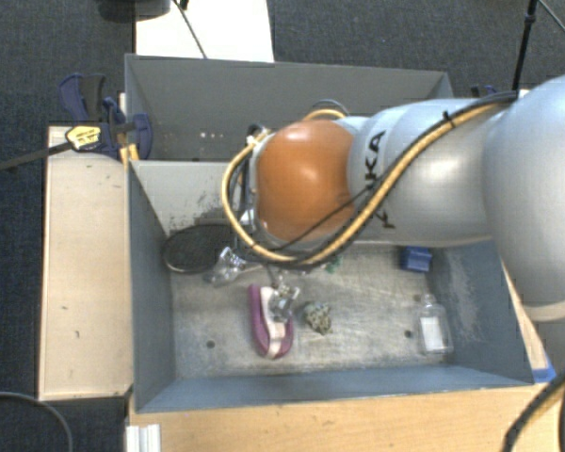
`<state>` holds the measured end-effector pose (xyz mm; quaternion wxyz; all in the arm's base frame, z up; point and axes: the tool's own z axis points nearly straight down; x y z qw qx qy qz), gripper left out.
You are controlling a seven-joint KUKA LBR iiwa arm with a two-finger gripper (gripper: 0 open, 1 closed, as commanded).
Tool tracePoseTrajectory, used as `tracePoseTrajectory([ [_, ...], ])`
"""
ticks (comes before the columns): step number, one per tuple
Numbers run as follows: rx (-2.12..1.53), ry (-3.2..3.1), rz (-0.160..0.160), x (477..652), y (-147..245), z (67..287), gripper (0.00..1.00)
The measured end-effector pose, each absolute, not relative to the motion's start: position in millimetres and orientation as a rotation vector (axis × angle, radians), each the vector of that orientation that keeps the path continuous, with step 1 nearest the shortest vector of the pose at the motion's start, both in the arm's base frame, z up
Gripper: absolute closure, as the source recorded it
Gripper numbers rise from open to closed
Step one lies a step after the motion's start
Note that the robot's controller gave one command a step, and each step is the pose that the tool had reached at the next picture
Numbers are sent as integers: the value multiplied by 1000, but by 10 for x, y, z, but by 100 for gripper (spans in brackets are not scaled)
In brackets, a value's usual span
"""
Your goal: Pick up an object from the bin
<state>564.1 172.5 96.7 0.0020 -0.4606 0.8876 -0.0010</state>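
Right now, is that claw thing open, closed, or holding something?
Gripper: cannot be told. It is down at the purple and white thing near the front wall of the bin.

Silver arm (471, 172), orange wrist cover (304, 182), yellow cable (402, 165), steel pincer (282, 307).

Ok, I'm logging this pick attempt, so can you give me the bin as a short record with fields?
gripper: low over the middle of the bin
under gripper: purple and white oblong thing, lying flat on the floor
beside it, right: small crumpled brownish lump
left rear: dark round disc
right side: clear small bottle; blue block behind it
anything held: cannot tell
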Motion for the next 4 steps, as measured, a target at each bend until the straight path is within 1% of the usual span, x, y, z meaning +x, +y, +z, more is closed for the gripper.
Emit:
tracePoseTrajectory([
  [1, -1696, 2648, 0, 5075, 1175, 929, 0],
  [2, -1994, 2416, 0, 5352, 801, 724, 0],
  [3, -1984, 2419, 0, 5366, 827, 751, 100],
  [4, -2066, 2355, -6, 5300, 814, 2063, 100],
])
